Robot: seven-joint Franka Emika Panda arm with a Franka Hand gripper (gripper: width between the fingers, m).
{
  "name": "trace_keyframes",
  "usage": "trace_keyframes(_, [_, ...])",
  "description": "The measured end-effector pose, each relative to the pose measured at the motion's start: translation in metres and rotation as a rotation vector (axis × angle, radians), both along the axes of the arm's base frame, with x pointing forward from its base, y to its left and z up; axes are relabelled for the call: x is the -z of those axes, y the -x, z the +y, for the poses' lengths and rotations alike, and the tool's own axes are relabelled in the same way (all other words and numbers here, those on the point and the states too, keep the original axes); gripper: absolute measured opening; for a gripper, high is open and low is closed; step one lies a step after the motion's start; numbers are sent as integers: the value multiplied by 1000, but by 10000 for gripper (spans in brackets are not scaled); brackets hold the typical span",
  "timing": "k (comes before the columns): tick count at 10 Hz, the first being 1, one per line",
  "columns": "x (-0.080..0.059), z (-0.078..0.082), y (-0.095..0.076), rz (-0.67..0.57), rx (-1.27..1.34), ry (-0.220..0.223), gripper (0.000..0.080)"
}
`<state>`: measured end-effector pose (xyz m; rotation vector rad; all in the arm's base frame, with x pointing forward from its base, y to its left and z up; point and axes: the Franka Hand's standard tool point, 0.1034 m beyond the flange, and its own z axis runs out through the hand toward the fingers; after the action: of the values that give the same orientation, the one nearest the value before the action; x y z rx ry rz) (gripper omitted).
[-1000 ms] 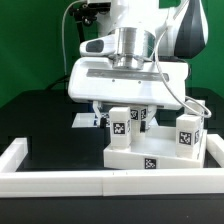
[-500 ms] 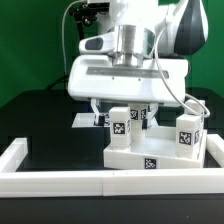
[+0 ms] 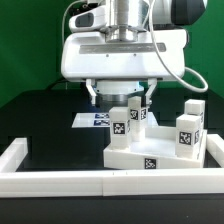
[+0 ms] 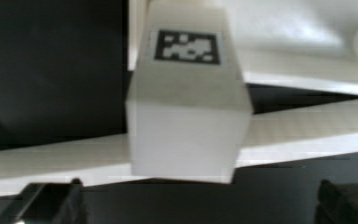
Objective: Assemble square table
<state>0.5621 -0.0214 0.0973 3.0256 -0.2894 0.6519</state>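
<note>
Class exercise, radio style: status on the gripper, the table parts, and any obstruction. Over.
Gripper open, holding nothing, above leg block. Leg upright on square slab; another leg upright at the exterior view's right. Nothing in the way.

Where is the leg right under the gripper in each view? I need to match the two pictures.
Exterior view: the leg stands upright on the slab, centre, below the gripper.
Wrist view: the leg fills the middle, between the fingertips.
Shared landmark: the tag on the leg's face.

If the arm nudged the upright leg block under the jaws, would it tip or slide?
The leg block stands tall and narrow on the square slab, so a high push would probably tip it. Its smooth white plastic looks rigid and may slide if pushed low.
</note>
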Motion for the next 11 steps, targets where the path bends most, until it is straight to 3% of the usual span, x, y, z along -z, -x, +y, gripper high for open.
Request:
trace_keyframes(1, [7, 7, 5, 108, -5, -59, 649])
trace_keyframes(3, [11, -3, -3, 195, -4, -89, 649])
trace_keyframes(4, [17, -3, 6, 303, -13, -127, 649])
trace_keyframes(6, [20, -7, 5, 350, -5, -136, 649])
trace_keyframes(11, [27, 9, 12, 370, 36, -137, 626])
